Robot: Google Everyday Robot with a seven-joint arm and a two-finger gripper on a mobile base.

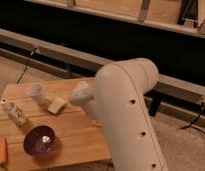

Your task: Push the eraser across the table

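The eraser looks to be the pale beige block just left of the wrist, on the visible part of the table (71,132), a low table with a light wooden plank top. My gripper (94,118) hangs low over the table's right part, below the white wrist (81,95). It is shut, and the bulky white arm (128,115) in the foreground covers most of it. Nothing shows in its grip. The arm also hides the table's right end.
On the table stand a white cup (36,92), a pale beige block (57,105) just left of the wrist, a standing white bottle (13,114) and a purple bowl (41,141). An orange object (2,150) lies at the left front edge. A long bench runs behind.
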